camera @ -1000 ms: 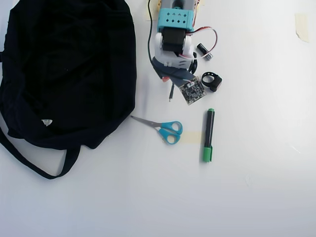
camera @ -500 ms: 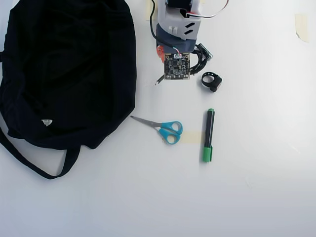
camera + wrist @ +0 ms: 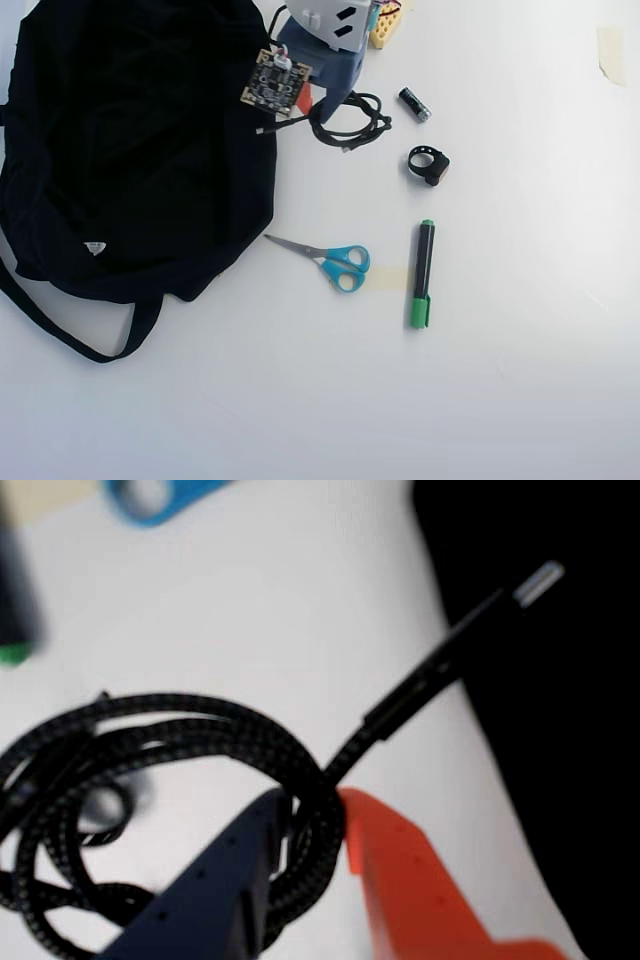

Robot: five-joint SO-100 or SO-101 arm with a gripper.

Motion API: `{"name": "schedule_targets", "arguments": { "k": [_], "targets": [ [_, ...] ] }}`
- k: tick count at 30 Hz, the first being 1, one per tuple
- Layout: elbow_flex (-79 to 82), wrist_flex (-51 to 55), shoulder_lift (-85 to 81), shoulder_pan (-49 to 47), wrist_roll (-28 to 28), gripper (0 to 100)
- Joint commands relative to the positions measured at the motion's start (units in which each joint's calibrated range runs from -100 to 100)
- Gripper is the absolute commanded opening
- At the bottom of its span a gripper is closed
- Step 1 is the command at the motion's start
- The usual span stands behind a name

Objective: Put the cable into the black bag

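— Has it got the cable (image 3: 200, 750)?
— Yes, the gripper (image 3: 310, 815) pinches the coil between its blue and orange jaws.
— Where is it?
— In the overhead view, just right of the black bag (image 3: 130, 140), its plug reaching the bag's edge.

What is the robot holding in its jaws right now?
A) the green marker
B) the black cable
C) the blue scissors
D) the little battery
B: in the wrist view the jaws are pinched on the coiled black cable, next to the black bag.
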Motion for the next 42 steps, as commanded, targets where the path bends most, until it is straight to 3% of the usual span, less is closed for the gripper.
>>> {"name": "schedule_targets", "arguments": {
  "k": [1,10,14,19,26,28,31,33,39,42],
  "targets": [
    [-1.95,-0.2,-1.11,5.77,0.48,2],
    [-2.22,-2.09,-1.44,19.76,2.73,2],
    [-1.42,-8.04,-1.03,26.56,2.42,2],
    [2.72,-25.43,1.46,34.79,2.26,2],
    [2.18,-47.05,28.76,45.41,2.79,3],
    [2.18,-48.78,32.08,46.31,2.79,3],
    [2.63,-48.0,30.75,46.53,2.79,22],
    [2.09,-43.78,30.59,46.31,2.79,28],
    [3.08,-17.86,-3.85,38.76,2.1,28],
    [3.17,-9.93,-12.98,19.38,0.95,27]
  ]
}}
